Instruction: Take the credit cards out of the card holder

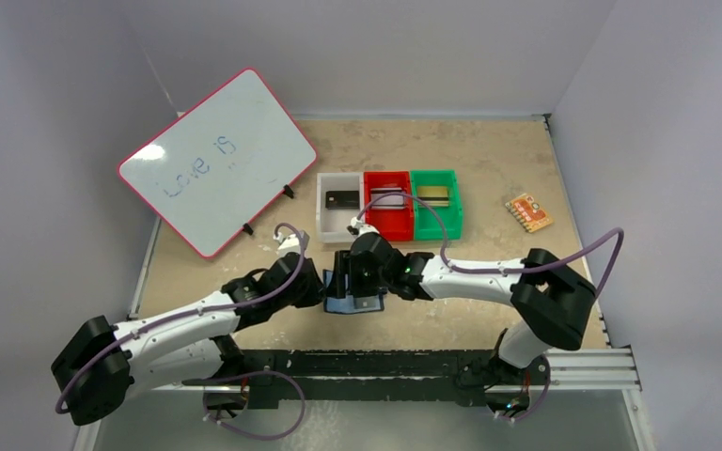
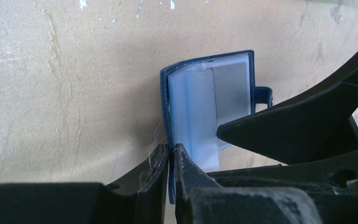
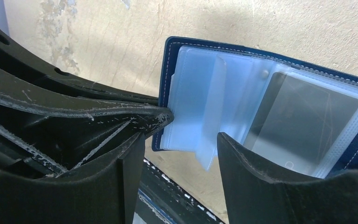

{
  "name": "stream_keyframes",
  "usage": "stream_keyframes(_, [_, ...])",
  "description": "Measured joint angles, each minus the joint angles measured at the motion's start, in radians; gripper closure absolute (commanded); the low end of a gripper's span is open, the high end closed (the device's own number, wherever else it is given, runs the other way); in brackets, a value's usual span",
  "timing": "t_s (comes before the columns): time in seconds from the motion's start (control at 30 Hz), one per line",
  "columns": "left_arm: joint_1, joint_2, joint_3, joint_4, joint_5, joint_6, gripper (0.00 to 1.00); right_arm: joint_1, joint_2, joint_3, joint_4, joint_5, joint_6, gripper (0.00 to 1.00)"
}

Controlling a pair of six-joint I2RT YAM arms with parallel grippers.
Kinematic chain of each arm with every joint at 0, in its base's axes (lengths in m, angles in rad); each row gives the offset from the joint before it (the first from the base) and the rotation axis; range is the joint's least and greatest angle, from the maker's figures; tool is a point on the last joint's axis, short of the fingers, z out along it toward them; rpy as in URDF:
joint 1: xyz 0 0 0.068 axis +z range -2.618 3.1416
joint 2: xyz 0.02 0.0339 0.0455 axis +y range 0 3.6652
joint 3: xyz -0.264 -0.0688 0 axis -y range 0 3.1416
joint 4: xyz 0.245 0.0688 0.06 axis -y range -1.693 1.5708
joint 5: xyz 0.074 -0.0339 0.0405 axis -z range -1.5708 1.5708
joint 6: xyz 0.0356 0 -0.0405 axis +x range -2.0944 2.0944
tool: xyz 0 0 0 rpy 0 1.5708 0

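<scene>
Mid-extraction. Pinching the holder by its navy cover edge with the left gripper, with fingers pressed together on the rim, keeping it open on the table just ahead of that gripper. Hovering over the open spread with the right gripper, with fingers apart, straddling a loose flap of the clear sleeves. Gripping nothing yet, by the look of it. Just past the right gripper's outer finger, a grey card tucked in a sleeve pocket, not yet out.

Step in hand, as a judgement: leafing through the sleeves to reach that card. Next up, probably: shifting the right gripper across to the card's pocket, finding the sleeve's open mouth, nipping the card's exposed edge and sliding it out along the pocket, all while holding the cover firm with the left. Tricky going, with slick plastic, a thin edge and little to bite on.

Room: tight between the two grippers, with tips almost meeting over the holder. Plenty of table beyond the left gripper's tips. Bins well ahead of both grippers, past the holder, with open table between for a carry.
</scene>
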Motion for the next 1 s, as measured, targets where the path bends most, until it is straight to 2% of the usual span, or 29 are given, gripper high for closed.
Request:
stream_keyframes(0.13, [0.000,-0.021,-0.005,-0.011,-0.019,-0.005,0.74,0.000,-0.024,0.003,-0.014,0.005,-0.008,0.36])
stream_keyframes(0.23, [0.000,-0.032,-0.006,-0.027,-0.032,-0.012,0.69,0.000,-0.066,0.003,-0.028,0.012,-0.017,0.36])
stream_keyframes(0.5, [0.000,-0.085,-0.006,-0.061,-0.076,-0.024,0.67,0.000,-0.081,0.003,0.006,-0.027,-0.034,0.36])
stream_keyframes(0.8, [0.000,-0.159,-0.006,-0.140,-0.145,-0.052,0.60,-0.006,-0.077,0.002,0.104,-0.086,-0.033,0.36])
stream_keyframes(1.0, [0.000,-0.219,-0.006,-0.181,-0.179,-0.076,0.60,-0.014,-0.077,0.002,0.113,-0.093,-0.033,0.37])
